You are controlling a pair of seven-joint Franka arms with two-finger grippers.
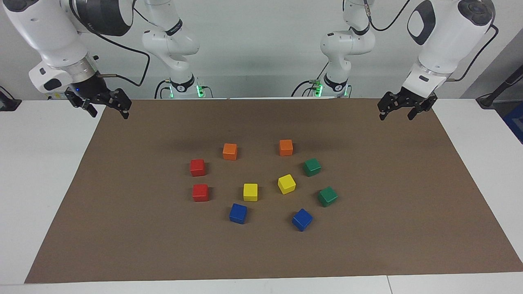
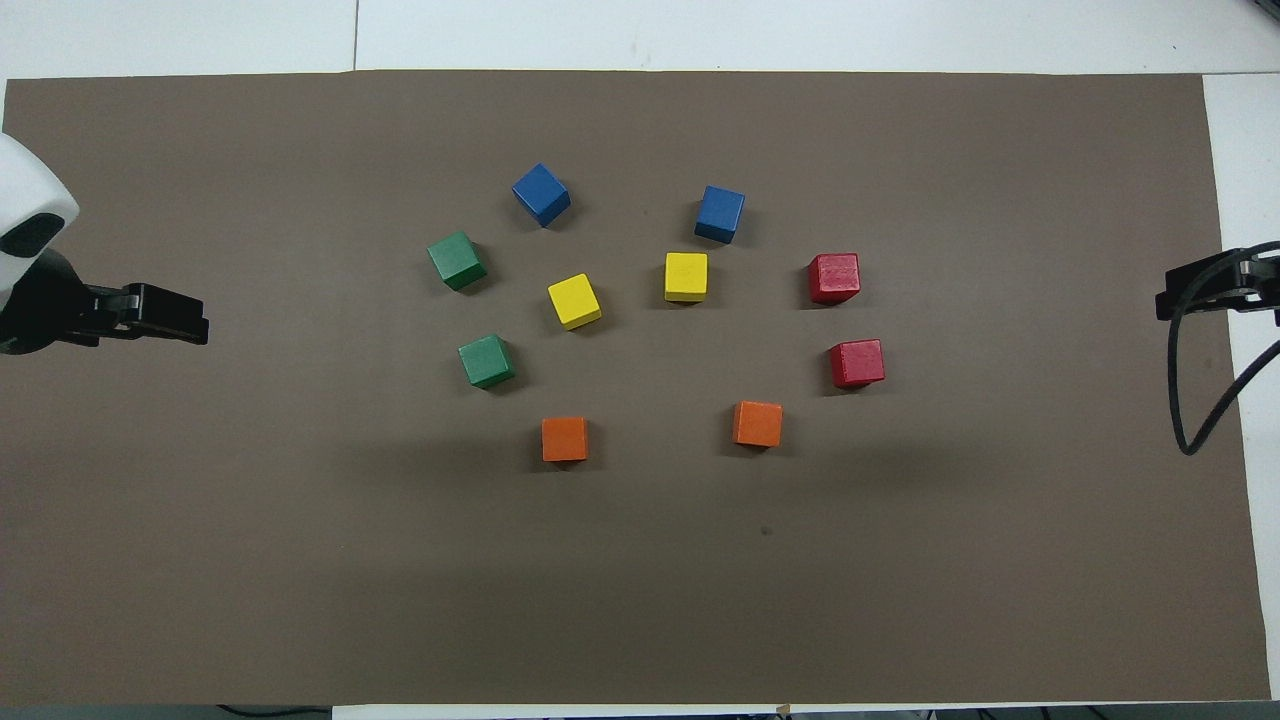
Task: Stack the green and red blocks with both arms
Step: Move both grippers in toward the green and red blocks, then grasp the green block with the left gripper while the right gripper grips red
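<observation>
We see a plain brown mat [image 1: 122,228] covering a white table [image 1: 36,171]. On the mat sit ten solid-coloured cubes, none patterned: two dark green blocks [image 1: 312,167] [image 1: 327,196], two bright red blocks [image 1: 197,167] [image 1: 200,192], two orange cubes [image 1: 230,151] [image 1: 286,147], two yellow cubes [image 1: 250,192] [image 1: 287,183] and two blue cubes [image 1: 238,213] [image 1: 302,219]. We note white arms with dark grey joint caps and black cables, the left gripper [image 1: 402,113] and right gripper [image 1: 107,112] both black.
</observation>
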